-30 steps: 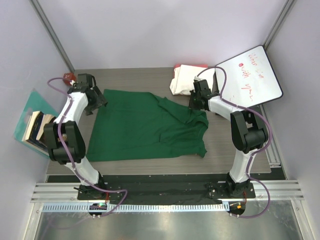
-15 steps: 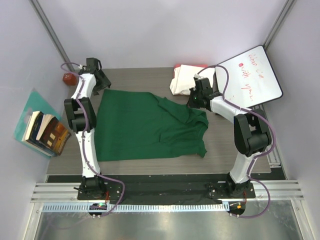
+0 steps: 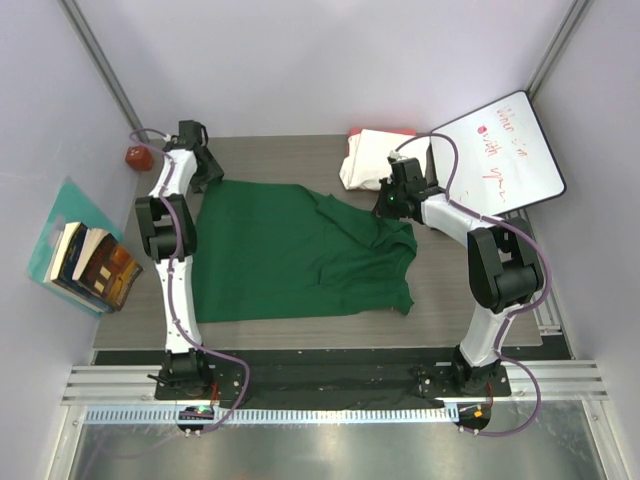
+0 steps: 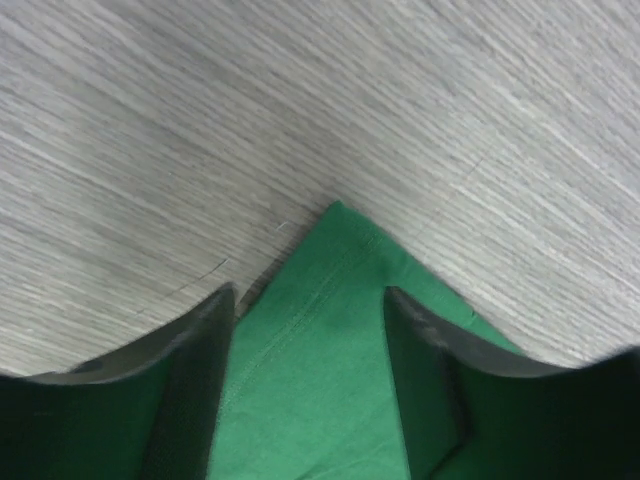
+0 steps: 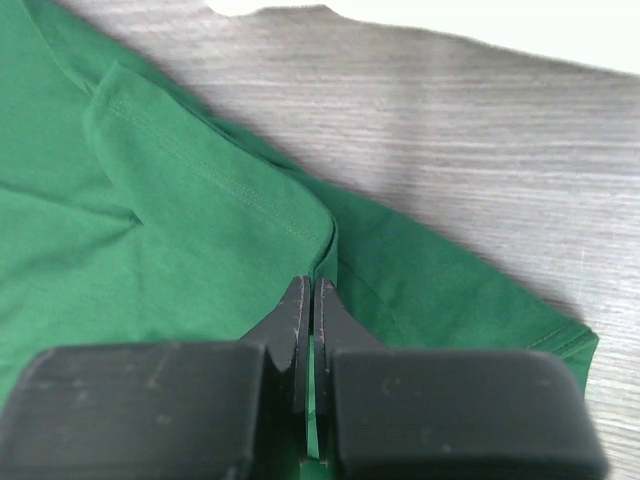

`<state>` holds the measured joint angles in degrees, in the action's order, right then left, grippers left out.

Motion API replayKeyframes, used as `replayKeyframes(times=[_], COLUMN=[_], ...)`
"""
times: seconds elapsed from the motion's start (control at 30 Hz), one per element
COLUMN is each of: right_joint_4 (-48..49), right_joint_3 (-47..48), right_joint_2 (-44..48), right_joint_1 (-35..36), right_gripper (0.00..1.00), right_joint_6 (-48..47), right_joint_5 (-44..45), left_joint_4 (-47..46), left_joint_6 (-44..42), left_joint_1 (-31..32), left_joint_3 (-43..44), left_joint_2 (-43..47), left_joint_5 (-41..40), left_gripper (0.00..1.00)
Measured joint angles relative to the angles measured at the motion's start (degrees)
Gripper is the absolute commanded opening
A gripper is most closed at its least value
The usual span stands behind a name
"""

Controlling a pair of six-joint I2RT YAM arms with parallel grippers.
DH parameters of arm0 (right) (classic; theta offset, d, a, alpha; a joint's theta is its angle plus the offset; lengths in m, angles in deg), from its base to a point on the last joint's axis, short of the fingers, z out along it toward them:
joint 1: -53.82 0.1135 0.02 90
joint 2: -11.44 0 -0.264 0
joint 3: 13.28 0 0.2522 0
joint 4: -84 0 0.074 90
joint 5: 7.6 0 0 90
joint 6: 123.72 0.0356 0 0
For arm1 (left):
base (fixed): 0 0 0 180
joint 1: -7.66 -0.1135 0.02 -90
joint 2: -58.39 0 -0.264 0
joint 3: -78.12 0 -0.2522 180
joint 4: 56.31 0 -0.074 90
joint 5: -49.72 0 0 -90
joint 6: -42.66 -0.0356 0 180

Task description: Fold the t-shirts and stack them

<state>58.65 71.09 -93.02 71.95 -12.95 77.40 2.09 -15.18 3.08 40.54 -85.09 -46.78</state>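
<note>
1. Writing [image 3: 500, 138] on whiteboard [image 3: 532, 176]: red, too small to read.
2. Green t-shirt [image 3: 290, 255] lies spread on bench [image 3: 280, 158]; cream t-shirt bundle [image 3: 365, 160] sits at far edge, partly hidden by right arm [image 3: 480, 250].
3. Left pincer [image 4: 310, 300]: jaws apart, straddling a shirt corner.
4. Right pincer [image 5: 313, 292]: together, clamped on a green fold.

PLACE: robotics lab test cell | WALLS: plain pale panels [image 3: 330, 60] with metal corner posts [image 3: 105, 70] box in 1 wood-grain desk [image 3: 290, 150] | RIG: left arm [image 3: 172, 290] and right arm [image 3: 483, 325] bolted to an aluminium rail [image 3: 110, 385], cables [image 3: 215, 360] exposed | EXTRAS: whiteboard [image 3: 500, 150] with red writing, books [image 3: 90, 262] propped at the side
</note>
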Motion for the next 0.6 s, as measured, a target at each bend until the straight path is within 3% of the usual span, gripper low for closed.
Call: replayKeyframes(times=[0.1,0.2,0.23,0.27,0.3,0.6], right_joint_4=[-0.04,-0.02,-0.02,0.02,0.04,0.04], right_joint_3=[-0.63,-0.87,-0.87,-0.87,-0.87,-0.9], right_joint_2=[0.0,0.0,0.0,0.0,0.0,0.0], right_joint_1=[-0.17,-0.26,-0.31,-0.33,-0.37,-0.66], right_gripper=[0.01,0.01,0.01,0.01,0.01,0.01], right_joint_6=[0.15,0.37,0.39,0.44,0.48,0.92], right_joint_5=[-0.33,-0.76,-0.98,-1.14,-1.31,-2.69], left_joint_4=[-0.02,0.87,1.64,1.92,2.36,1.42], left_joint_6=[-0.68,-1.33,-1.44,-1.6,-1.62,-2.23], left_joint_1=[0.35,0.79,0.94,1.14,1.31,2.08], left_joint_3=[1.38,4.87,7.39,9.55,11.19,8.33], left_joint_2=[-0.94,-3.04,-4.39,-5.68,-6.67,-5.31], left_joint_5=[-0.57,-1.4,-1.44,-1.62,-1.7,-2.56], left_gripper=[0.5,0.36,0.29,0.1,0.03,0.0])
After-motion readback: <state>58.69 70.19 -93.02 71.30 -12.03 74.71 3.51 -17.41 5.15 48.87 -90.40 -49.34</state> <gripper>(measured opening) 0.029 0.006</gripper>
